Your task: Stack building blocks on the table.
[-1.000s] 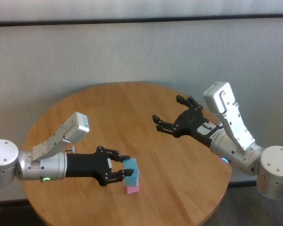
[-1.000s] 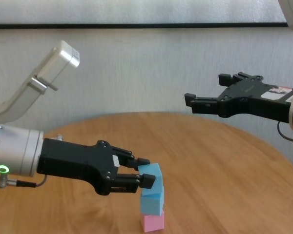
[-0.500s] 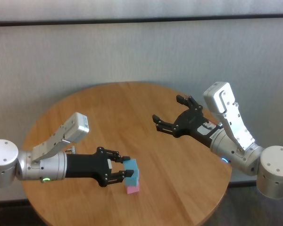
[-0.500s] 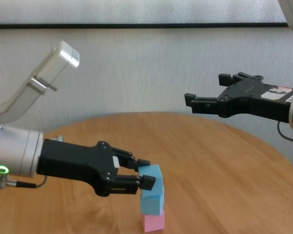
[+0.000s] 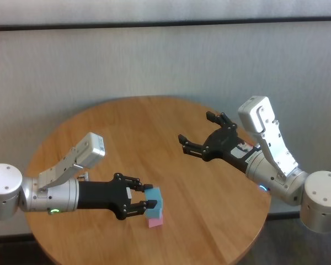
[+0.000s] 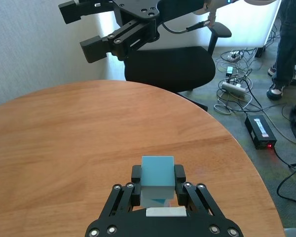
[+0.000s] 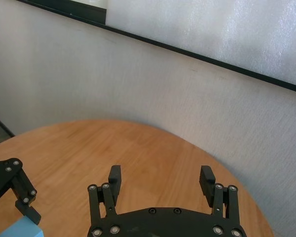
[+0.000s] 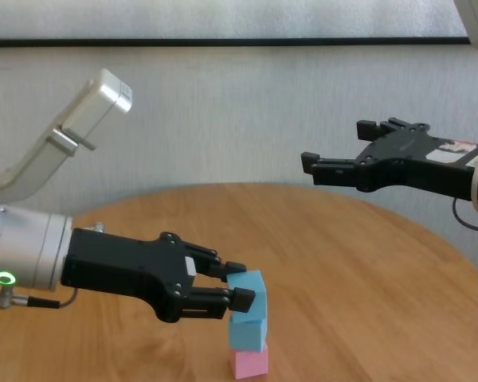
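Left end effector (image 8: 240, 288) grips the top light blue block (image 8: 248, 297), fingers closed on its sides. Over the last second it has held the block still on the second light blue block (image 8: 248, 335) atop the pink block (image 8: 249, 363), at about 6 o'clock on the counter (image 5: 154, 132). Stacking looks nearly done; release remains. Right end effector (image 8: 338, 156) hovers spread wide and empty toward 2 o'clock.

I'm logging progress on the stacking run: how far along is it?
Done: one blue block sits on the pink block. In hand: the left pincer holds the second blue block on top of that pair. Left: letting go of it. The right pincer hangs open above the table, idle.
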Controlling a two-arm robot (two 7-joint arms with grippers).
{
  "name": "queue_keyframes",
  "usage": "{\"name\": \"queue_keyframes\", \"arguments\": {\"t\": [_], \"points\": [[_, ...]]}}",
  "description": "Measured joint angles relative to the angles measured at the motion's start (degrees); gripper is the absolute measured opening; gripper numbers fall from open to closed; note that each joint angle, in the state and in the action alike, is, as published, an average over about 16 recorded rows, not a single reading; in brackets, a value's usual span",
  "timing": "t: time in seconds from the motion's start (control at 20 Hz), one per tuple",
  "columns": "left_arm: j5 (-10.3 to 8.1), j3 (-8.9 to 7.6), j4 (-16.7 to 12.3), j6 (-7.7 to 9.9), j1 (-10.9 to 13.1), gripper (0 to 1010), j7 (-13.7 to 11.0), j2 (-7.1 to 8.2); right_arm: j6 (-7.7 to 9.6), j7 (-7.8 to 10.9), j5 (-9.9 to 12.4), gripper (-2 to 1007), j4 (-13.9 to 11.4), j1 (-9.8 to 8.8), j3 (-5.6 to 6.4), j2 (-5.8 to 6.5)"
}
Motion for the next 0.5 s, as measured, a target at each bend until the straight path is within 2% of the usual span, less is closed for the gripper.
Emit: {"name": "queue_keyframes", "arguments": {"t": [0.25, 0.5], "points": [[0.04, -0.08, 0.0, 0.0, 0.0, 502, 0.1, -0.01, 0.0, 0.0, 0.0, 1001, 0.0, 0.0, 0.0, 0.0], [-0.31, -0.35, -0.3, -0.03, 0.3, 656, 0.1, 0.2, 0.0, 0.0, 0.0, 1001, 0.0, 0.0, 0.0, 0.0]]}}
